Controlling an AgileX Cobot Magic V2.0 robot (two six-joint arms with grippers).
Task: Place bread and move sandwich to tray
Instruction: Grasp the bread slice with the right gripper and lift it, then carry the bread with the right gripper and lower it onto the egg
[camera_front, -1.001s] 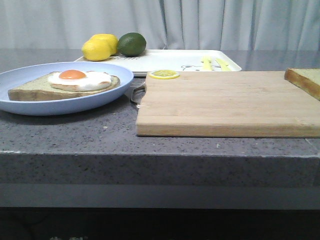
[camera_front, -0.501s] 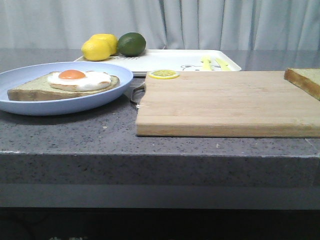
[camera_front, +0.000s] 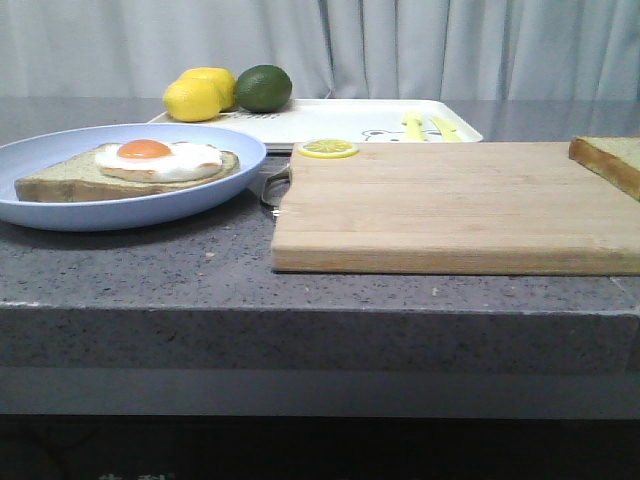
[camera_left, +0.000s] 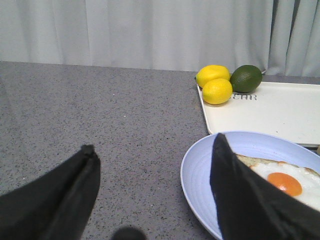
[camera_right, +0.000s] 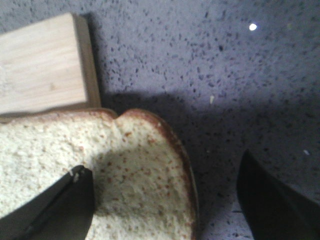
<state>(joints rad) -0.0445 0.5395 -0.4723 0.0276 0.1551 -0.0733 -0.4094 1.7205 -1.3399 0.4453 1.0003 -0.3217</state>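
Observation:
A round light-blue plate (camera_front: 40, 212) at the left holds one bread slice (camera_front: 60, 182) topped with a fried egg (camera_front: 160, 160). The plain bread (camera_front: 610, 158) lies at the cutting board's far right end. The white tray (camera_front: 330, 120) stands behind. No gripper shows in the front view. My left gripper (camera_left: 154, 141) is open and empty above the counter, one finger over the plate's rim (camera_left: 197, 170). My right gripper (camera_right: 161, 161) is open just above the bread (camera_right: 50, 145), one finger over its crumb, the other over the counter.
Two lemons (camera_front: 198, 95) and a lime (camera_front: 264, 87) sit at the tray's far left corner. Yellow utensils (camera_front: 430, 127) lie on the tray. A lemon slice (camera_front: 328, 148) lies on the wooden cutting board (camera_front: 450, 205). The bread overhangs the board's end (camera_right: 42, 65).

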